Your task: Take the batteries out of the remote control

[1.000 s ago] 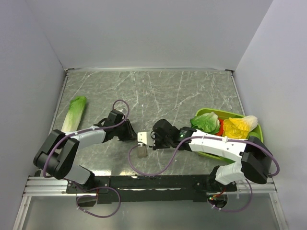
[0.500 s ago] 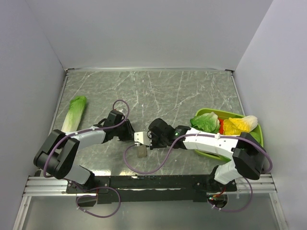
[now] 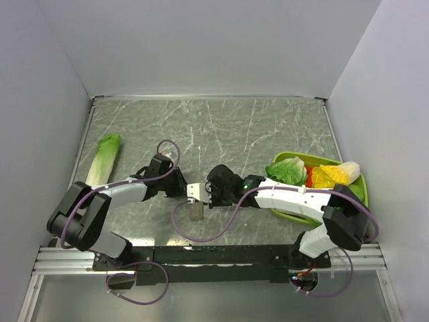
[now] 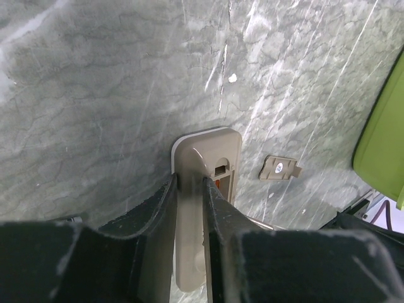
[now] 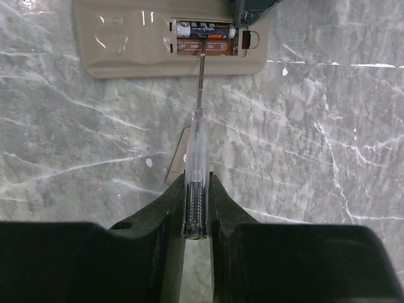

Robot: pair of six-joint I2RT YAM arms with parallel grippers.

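Your remote control [image 5: 126, 44] lies back-up on the table [image 3: 255, 127], between the two arms, with its battery bay uncovered. One battery [image 5: 205, 29] sits in the far slot. The near slot shows only its brown printed floor. Your left gripper [image 4: 189, 184] is clamped on the remote's edge, across its thickness. Your right gripper [image 5: 196, 189] is closed on a clear-handled screwdriver [image 5: 196, 164], whose metal tip reaches across the bare slot to the battery. The loose battery cover [image 4: 279, 168] rests flat on the table just beside the remote, under the screwdriver's shaft. A cabbage [image 3: 104, 157] lies well off to your left, and a green tray [image 4: 382, 145] of vegetables is on your right.
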